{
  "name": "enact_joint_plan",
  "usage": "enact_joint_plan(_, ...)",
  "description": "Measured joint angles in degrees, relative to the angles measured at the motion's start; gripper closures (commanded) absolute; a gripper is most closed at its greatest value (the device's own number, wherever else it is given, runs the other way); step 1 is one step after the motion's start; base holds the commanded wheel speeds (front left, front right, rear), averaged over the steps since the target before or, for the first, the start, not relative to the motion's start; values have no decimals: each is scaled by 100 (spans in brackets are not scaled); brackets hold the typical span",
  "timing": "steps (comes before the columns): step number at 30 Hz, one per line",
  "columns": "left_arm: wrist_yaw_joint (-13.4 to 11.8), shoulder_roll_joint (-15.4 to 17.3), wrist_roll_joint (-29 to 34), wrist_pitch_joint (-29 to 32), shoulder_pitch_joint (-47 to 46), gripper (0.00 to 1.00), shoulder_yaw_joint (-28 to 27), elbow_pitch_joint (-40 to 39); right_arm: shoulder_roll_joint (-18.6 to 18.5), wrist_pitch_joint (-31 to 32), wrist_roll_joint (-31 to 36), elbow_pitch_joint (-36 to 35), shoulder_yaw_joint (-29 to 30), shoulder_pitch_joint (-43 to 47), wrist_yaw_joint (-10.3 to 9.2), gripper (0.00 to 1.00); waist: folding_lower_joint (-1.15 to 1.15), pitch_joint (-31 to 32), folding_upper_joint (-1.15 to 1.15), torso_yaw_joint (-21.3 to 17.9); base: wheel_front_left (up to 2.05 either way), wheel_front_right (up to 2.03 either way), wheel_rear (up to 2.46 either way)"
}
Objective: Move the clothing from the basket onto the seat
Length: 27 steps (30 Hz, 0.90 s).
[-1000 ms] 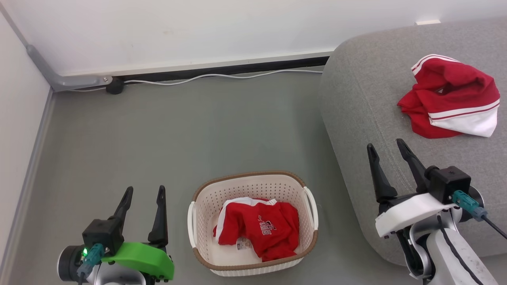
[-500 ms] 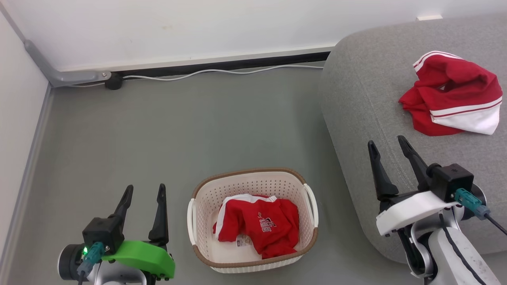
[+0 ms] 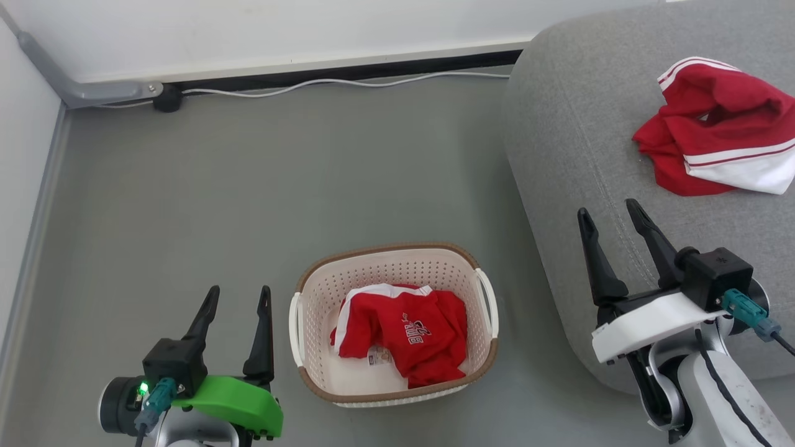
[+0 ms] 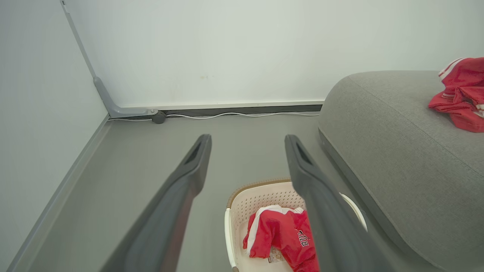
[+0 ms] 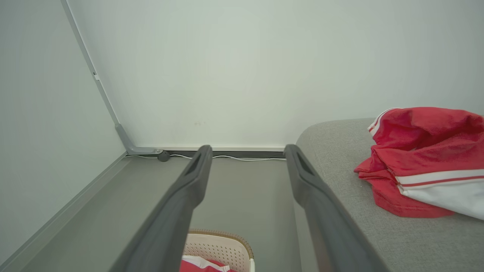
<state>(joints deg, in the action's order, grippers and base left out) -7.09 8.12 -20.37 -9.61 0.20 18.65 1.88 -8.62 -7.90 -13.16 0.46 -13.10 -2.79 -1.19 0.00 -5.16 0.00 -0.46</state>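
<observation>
Matt perforated plastic basket [image 3: 385, 268], woven-look rim; soft cloth clothing [image 3: 404, 335]; rough matt fabric seat [image 3: 577, 124]; smooth matt floor [image 3: 248, 186].

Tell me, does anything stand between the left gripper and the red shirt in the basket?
Nothing visible does. The open left gripper is beside the basket, which has no lid; the red shirt lies uncovered inside.

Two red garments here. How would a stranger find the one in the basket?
Start at the big grey seat on the right; on the floor just left of it stands a small cream basket with a brown rim. The crumpled red garment lies inside. Unlike the other red garment up on the seat, it bears a small white printed logo.
</observation>
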Motion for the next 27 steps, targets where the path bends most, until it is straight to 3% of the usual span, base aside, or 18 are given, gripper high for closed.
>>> enact_joint_plan(12,164,-103,127,212,-565,0,448,455,-29,141,46,-573,-70,-270,2,0,0,-730,0,-153,0,0,0)
enact_joint_plan(27,650,-129,746,555,-1834,0,1066,1556,108,193,65,-1125,-283,-929,67,0,1,-1880,0,-653,0,0,0)
